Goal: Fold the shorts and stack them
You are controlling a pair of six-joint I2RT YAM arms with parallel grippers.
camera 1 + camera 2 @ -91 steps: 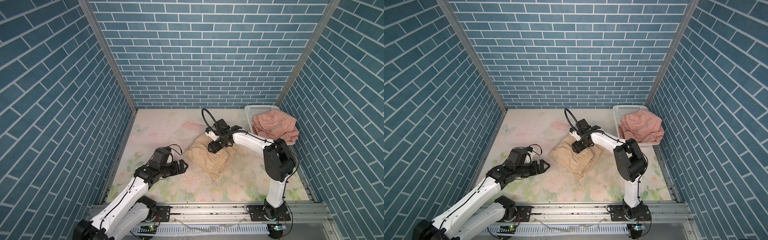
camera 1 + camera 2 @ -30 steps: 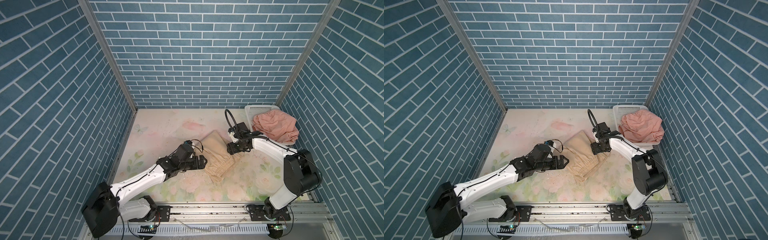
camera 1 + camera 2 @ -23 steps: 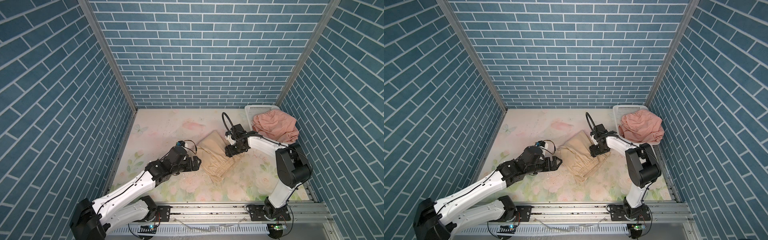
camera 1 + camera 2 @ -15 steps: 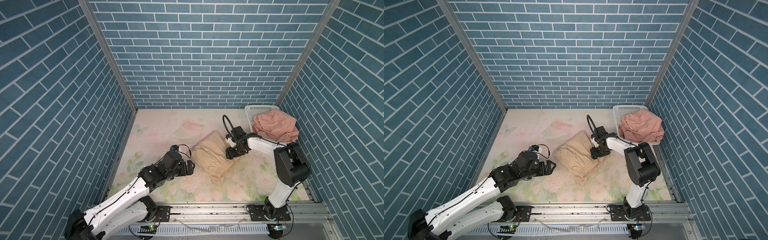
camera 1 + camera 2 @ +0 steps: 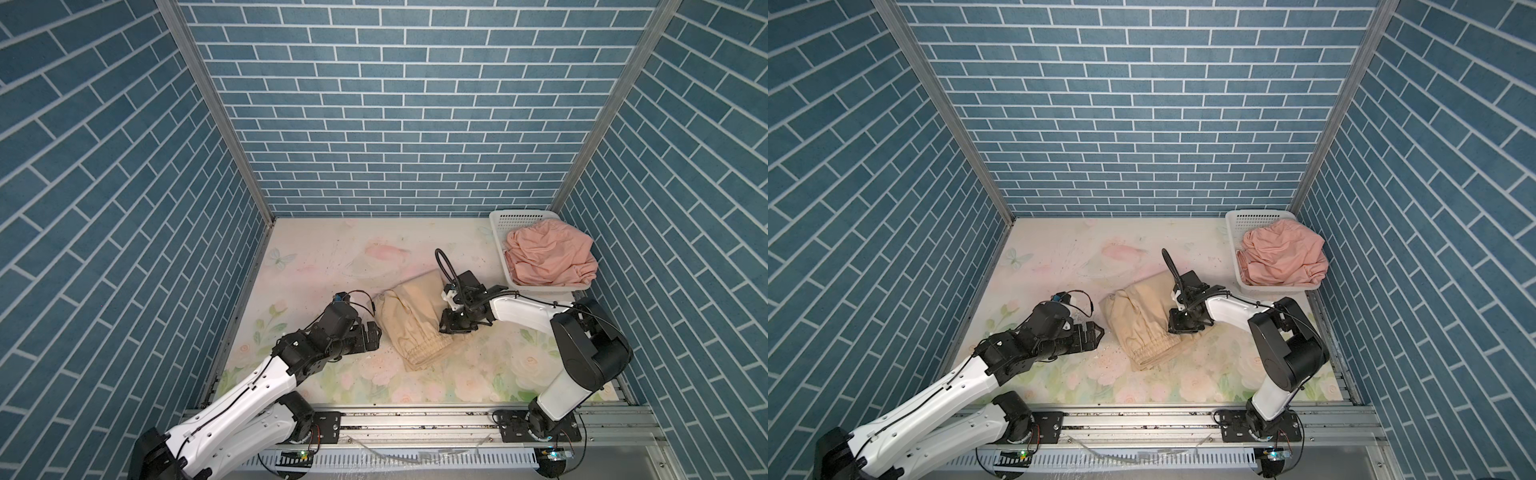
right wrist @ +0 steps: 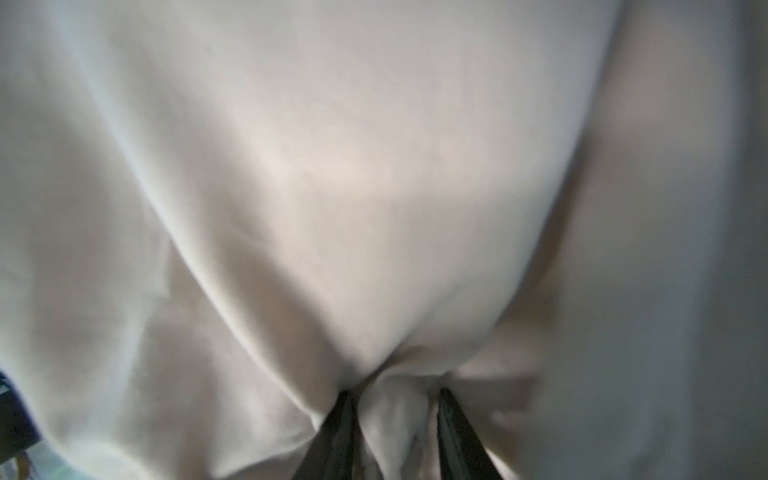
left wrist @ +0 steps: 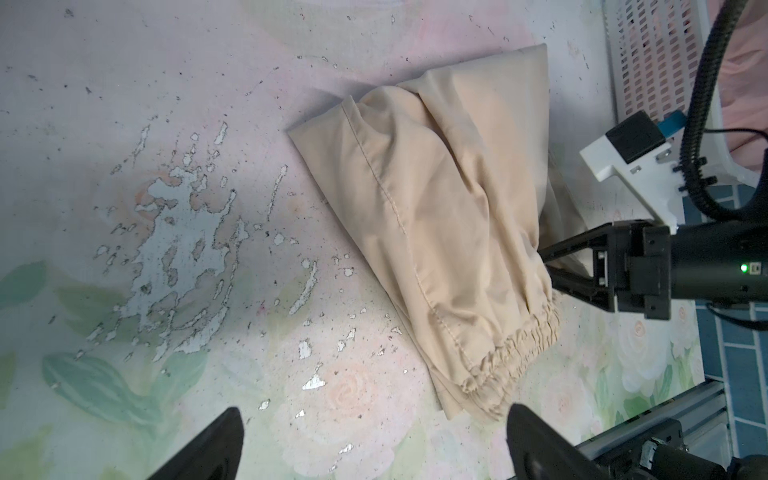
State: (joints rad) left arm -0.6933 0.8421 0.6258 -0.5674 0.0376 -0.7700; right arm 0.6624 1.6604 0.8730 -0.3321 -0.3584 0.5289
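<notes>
Tan shorts [image 5: 409, 320] lie folded on the counter [image 5: 324, 257], between the two tools. The long axis runs slantwise, with the gathered waistband [image 5: 426, 348] at the end nearer the arm bases and the leg hems at the far end.

Right tool [image 5: 451, 327] sits at the shorts' right-hand long edge, toward the waistband end, touching. The right wrist view shows cloth bunched between its two dark fingers [image 6: 338, 436], so it is clamped on a fold of the tan shorts. The bulk of the cloth lies on from that tool, toward the other arm.

Left tool [image 5: 374, 337] hangs just beside the opposite long edge, jaws wide apart, nothing in them, clear of the cloth. In its wrist view the shorts lie ahead and to the right, running lengthwise up the picture, waistband end nearest its fingers.

Judgement: the right tool is nearer and has hold. A next fold or drag would likely run across the short axis, from its edge toward the left tool.

Pink shorts [image 5: 548, 257] sit heaped in the basket [image 5: 500, 232], behind the right tool and well apart from it, not yet folded. Stacking is not yet begun.
</notes>
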